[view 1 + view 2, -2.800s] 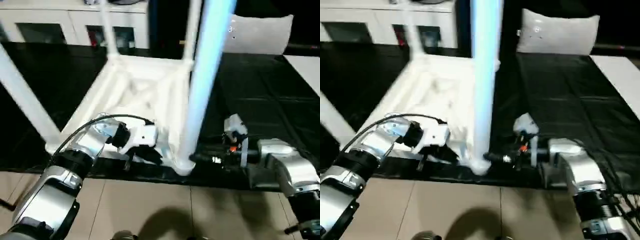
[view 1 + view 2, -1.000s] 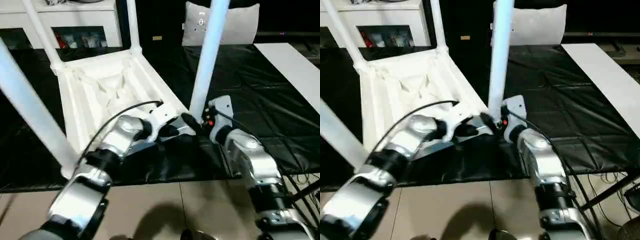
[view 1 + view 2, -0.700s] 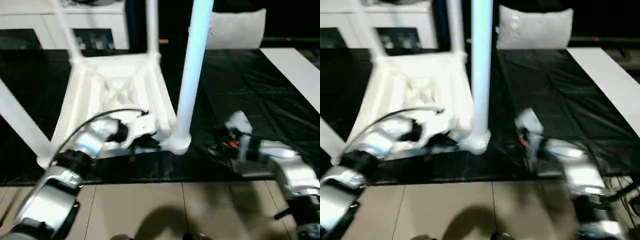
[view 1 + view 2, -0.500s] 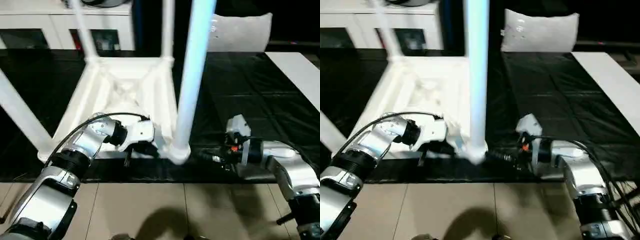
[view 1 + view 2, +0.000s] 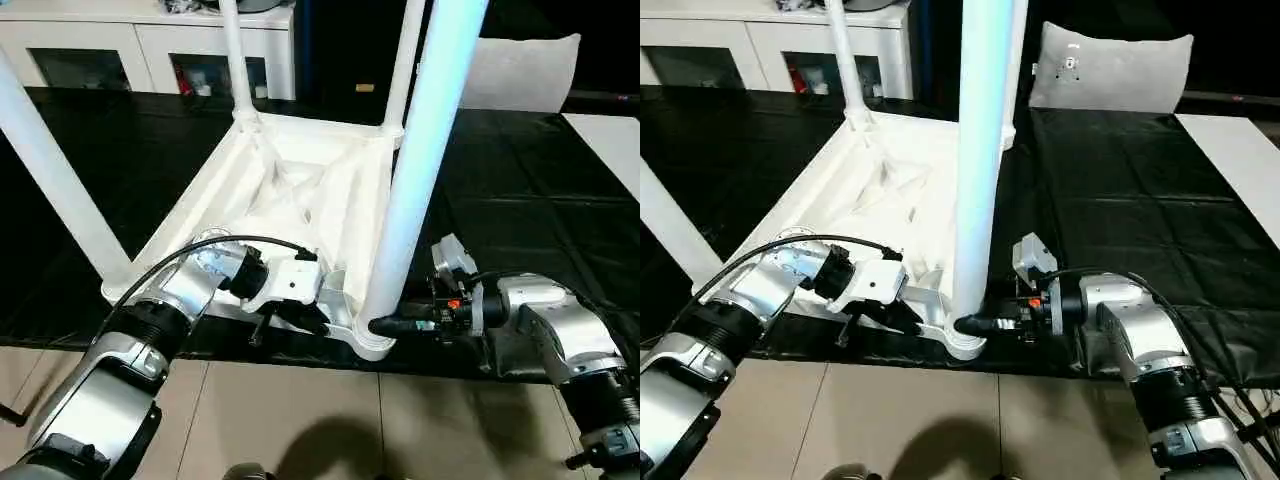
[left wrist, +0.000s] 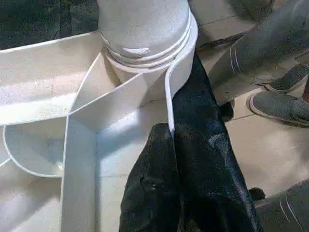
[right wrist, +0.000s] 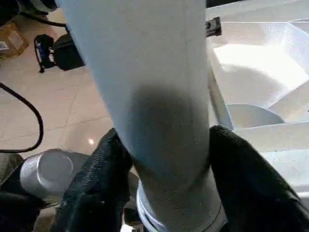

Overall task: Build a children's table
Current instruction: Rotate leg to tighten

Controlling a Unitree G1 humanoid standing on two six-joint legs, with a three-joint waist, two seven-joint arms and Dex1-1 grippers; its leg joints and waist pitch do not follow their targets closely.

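Note:
The children's table lies upside down on a black sheet, its ribbed white tabletop (image 5: pixel 300 190) facing up. White legs stand in its corner sockets: the near right leg (image 5: pixel 420 170), the near left leg (image 5: pixel 50 170) and two far ones (image 5: pixel 235 60). My left gripper (image 5: pixel 318 322) is shut on the tabletop's thin near rim (image 6: pixel 166 96), just beside the near right socket. My right gripper (image 5: pixel 385 326) reaches in from the right. One black finger (image 7: pixel 104 169) presses on each side of that leg's base (image 7: pixel 159 96).
A white cabinet with glass doors (image 5: pixel 150 45) stands behind the table, with a white cushion (image 5: pixel 520 70) at the back right. The black sheet (image 5: pixel 520 200) ends at tiled floor (image 5: pixel 300 420) close to me. A person's shoe (image 6: pixel 280 104) stands on the floor by the near corner.
My right gripper has moved in from just right of the near leg and narrowed its fingers around the leg's base. The left gripper keeps its hold on the rim. The camera has shifted.

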